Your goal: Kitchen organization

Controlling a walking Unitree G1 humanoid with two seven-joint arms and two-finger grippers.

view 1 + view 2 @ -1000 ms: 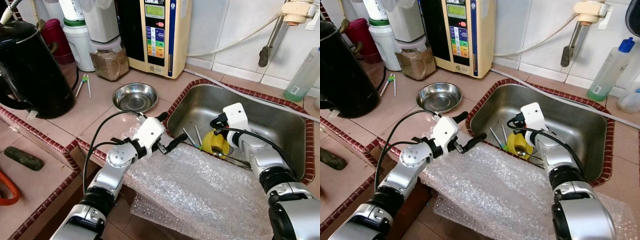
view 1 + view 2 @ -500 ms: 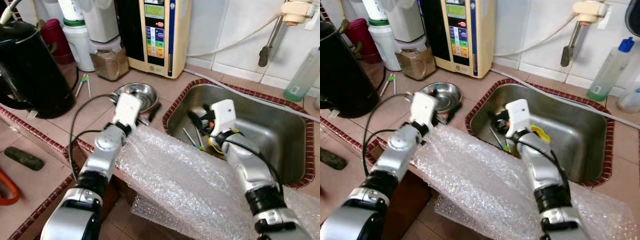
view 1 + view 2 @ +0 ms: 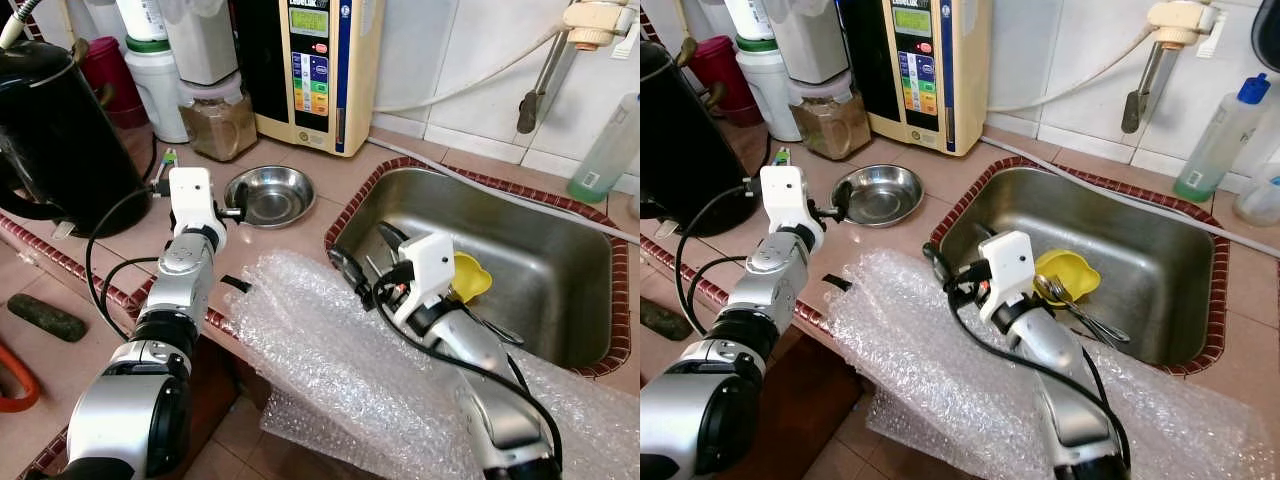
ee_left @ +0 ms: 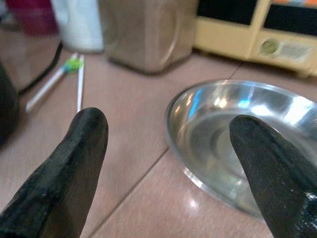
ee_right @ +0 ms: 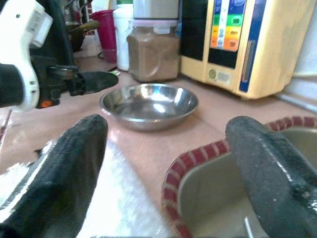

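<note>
A shallow steel bowl [image 3: 272,194] sits on the tiled counter left of the sink [image 3: 560,240]. My left gripper [image 3: 236,200] is open just beside the bowl's left rim, its fingers pointing at the bowl [image 4: 237,134]. My right gripper [image 3: 362,255] hangs open over the sink's left rim, above the edge of a bubble wrap sheet [image 3: 340,360] draped over the counter front. Its wrist view looks across at the bowl [image 5: 148,103]. A yellow cup [image 3: 470,276] lies in the sink with metal utensils [image 3: 485,325] beside it.
A black kettle [image 3: 60,140] stands at the far left. A jar of brown powder [image 3: 218,118], white containers and a cream water machine [image 3: 310,70] line the back. Green-tipped sticks [image 3: 168,165] lie left of the bowl. A green bottle [image 3: 608,150] stands at the far right.
My left gripper swung left off the bubble wrap to the bowl's side. My right gripper came back out of the sink to its left rim, away from the yellow cup. The bubble wrap shifted.
</note>
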